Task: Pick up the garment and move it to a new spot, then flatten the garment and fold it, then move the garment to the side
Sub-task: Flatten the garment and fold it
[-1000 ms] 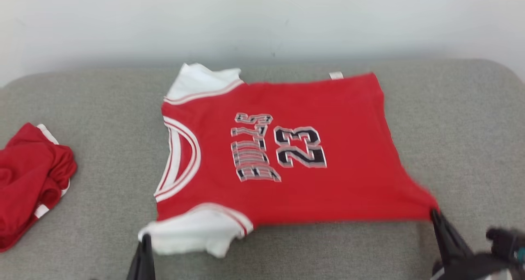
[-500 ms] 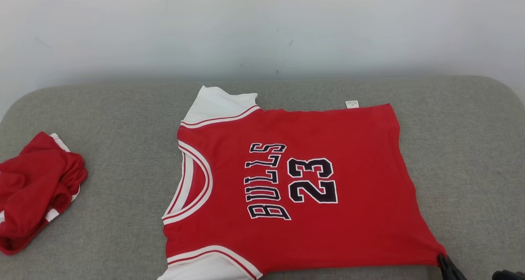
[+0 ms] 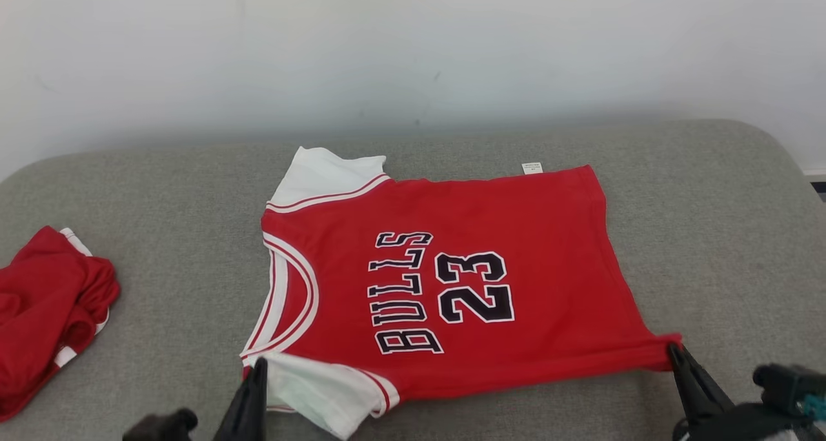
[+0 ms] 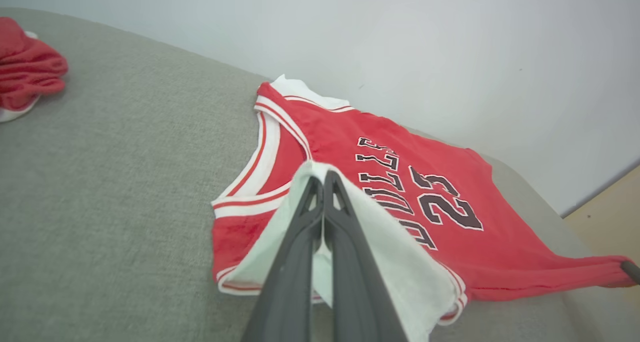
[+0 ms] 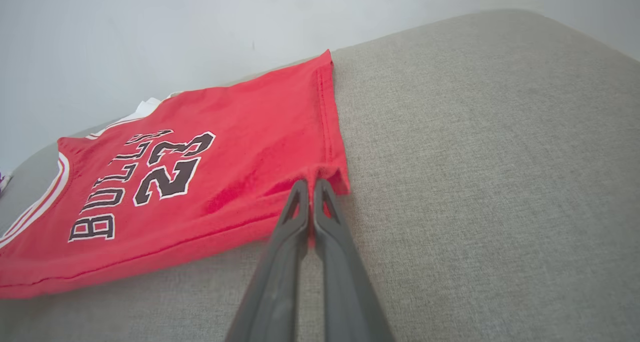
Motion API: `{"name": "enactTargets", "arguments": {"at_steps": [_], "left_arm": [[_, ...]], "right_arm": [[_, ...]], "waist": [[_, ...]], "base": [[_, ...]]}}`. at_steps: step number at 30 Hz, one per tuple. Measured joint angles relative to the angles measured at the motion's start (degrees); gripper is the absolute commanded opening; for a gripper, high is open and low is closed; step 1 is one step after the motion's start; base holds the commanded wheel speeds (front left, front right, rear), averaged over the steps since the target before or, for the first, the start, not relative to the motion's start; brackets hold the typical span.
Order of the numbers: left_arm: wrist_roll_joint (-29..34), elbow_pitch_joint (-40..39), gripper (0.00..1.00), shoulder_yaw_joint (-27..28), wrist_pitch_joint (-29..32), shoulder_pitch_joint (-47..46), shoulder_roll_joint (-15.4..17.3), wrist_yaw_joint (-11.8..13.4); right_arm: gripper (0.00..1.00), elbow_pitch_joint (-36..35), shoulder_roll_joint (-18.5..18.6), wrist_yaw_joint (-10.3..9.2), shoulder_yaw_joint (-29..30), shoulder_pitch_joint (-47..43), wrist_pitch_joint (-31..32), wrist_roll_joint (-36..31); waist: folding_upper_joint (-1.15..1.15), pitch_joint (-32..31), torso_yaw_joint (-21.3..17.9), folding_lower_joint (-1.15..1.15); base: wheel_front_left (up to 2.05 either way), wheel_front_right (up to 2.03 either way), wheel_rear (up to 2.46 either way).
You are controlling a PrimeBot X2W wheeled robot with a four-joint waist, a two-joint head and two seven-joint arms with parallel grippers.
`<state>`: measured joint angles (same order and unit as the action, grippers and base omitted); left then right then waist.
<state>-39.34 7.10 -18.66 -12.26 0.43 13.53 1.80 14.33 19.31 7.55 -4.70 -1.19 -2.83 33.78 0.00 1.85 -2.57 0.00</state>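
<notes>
Grey woven fabric covers a broad padded surface point(image 3: 161, 189) that runs back to a plain pale wall point(image 3: 413, 41); a red basketball jersey point(image 3: 535, 234) lies spread near the middle of it, front upward, neckline toward the robot's left and hem toward its right; black letters reading BULLS and the number 23 run sideways across the chest; neckline and armholes are trimmed in white and red bands; a small white label point(image 3: 532, 168) pokes out at the jersey's far edge.

The left gripper point(image 3: 259, 362) rises from the lower left of the head view, its two dark fingers pressed together and pinching the near white sleeve point(image 3: 322, 389); in the left wrist view that sleeve is raised off the surface and drapes on either side of the fingers. The right gripper point(image 3: 675, 348) comes in from the lower right, fingers likewise closed, clamped on the near hem corner; that corner is drawn out to a point, and the near edge runs fairly straight between the two grips; the far sleeve and far edge lie flat.

A second red garment point(image 3: 45, 312), crumpled and white-trimmed, sits well apart at the left edge; a strip of tan floor point(image 4: 610, 202) shows beyond the surface in the left wrist view.
</notes>
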Motion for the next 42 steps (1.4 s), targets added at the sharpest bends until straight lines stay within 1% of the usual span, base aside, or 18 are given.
{"name": "enactTargets", "arguments": {"at_steps": [4,10,18,23,26,27,28,29,30,33,36,39,42], "left_arm": [[0.22,3.66,0.00,0.07,1.11,-5.85,1.00,-1.40],[0.67,11.91,0.00,-1.04,2.32,-14.72,0.98,-3.94],[1.48,25.17,0.00,-2.42,1.67,-24.97,-0.15,-6.66],[1.99,32.71,0.00,-3.74,0.34,-29.11,-1.13,-7.86],[2.02,35.15,0.00,-4.16,-0.30,-30.29,-1.66,-8.13],[2.03,36.28,0.03,-4.41,-0.53,-30.80,-1.90,-8.35],[2.03,37.15,0.39,-4.63,-0.86,-31.22,-2.16,-8.38],[2.03,38.04,1.00,-4.75,-1.23,-31.55,-2.42,-8.44],[2.00,38.71,1.00,-4.79,-1.52,-31.66,-2.66,-8.70],[1.22,39.67,1.00,-4.23,-2.23,-31.66,-3.22,-8.91],[0.67,38.67,1.00,-2.40,-2.61,-30.47,-2.92,-8.93],[1.38,33.86,1.00,0.87,-2.72,-26.87,-2.27,-8.94],[2.72,29.25,1.00,3.42,-2.72,-21.35,-2.48,-8.79]], "right_arm": [[0.00,2.34,-0.02,0.00,-0.63,4.59,2.53,-0.88],[0.00,8.08,-0.57,0.00,-2.04,12.04,4.11,-1.67],[0.00,17.44,-0.75,0.00,-3.76,20.71,3.15,-3.12],[0.00,23.01,-0.92,0.00,-5.82,24.80,0.75,-4.33],[0.00,24.91,-1.04,0.00,-6.87,25.74,-0.32,-4.64],[0.04,25.74,-1.11,0.00,-7.11,26.06,-0.81,-4.55],[0.40,26.42,-1.19,0.00,-7.45,26.37,-1.49,-4.53],[0.98,27.11,-1.25,0.00,-7.89,26.66,-2.30,-4.53],[1.00,27.62,-1.24,0.00,-8.16,26.85,-3.19,-4.50],[1.00,28.86,-0.91,0.00,-9.33,26.88,-5.55,-4.36],[1.00,28.78,0.25,0.00,-10.96,26.04,-8.06,-5.00],[1.00,28.21,1.38,0.00,-12.06,23.77,-9.85,-6.19],[1.00,26.96,2.03,0.00,-11.94,20.81,-10.84,-6.16]], "waist": [[0.00,0.50,-0.48,0.00],[0.00,2.14,-0.49,0.00],[0.00,4.87,0.17,0.01],[0.01,6.23,0.65,0.01],[0.01,6.45,0.88,0.01],[0.01,6.48,0.95,0.01],[0.01,6.40,0.96,0.01],[0.01,6.25,0.96,0.02],[0.01,6.02,0.94,0.01],[0.01,5.05,0.88,0.01],[0.01,3.78,0.78,0.01],[0.01,2.49,0.62,0.01],[0.00,1.46,0.56,-0.01]], "base": [[0.00,0.00,0.00],[0.00,0.00,0.00],[0.00,0.00,0.00],[0.00,0.00,0.00],[0.00,0.00,0.00],[0.00,0.00,0.00],[0.00,0.00,0.00],[0.00,0.00,0.00],[0.00,0.00,0.00],[0.00,0.00,0.00],[0.00,0.00,0.00],[0.00,0.00,0.00],[0.00,0.00,0.00]]}}
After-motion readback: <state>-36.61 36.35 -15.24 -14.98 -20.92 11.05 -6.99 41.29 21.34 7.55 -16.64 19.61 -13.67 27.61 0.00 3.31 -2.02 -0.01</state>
